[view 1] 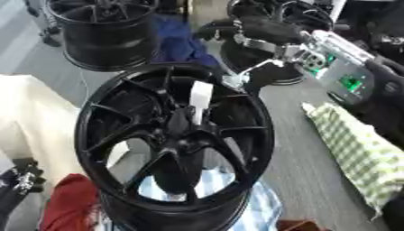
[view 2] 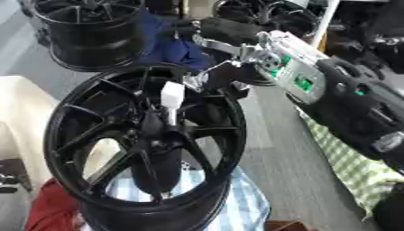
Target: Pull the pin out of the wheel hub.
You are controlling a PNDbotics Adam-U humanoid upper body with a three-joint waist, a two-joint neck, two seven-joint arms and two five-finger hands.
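The white pin (view 1: 200,97) stands up in the middle of the black wheel (view 1: 103,113). The right hand (view 1: 236,81) hangs off to the right of it, ready to grab; I cannot tell its fingers.

The right hand (view 1: 251,72) hangs at the far right rim of the wheel hub (view 1: 173,149); the pin (view 1: 199,97) stands in the hub's middle, left and nearer of it.
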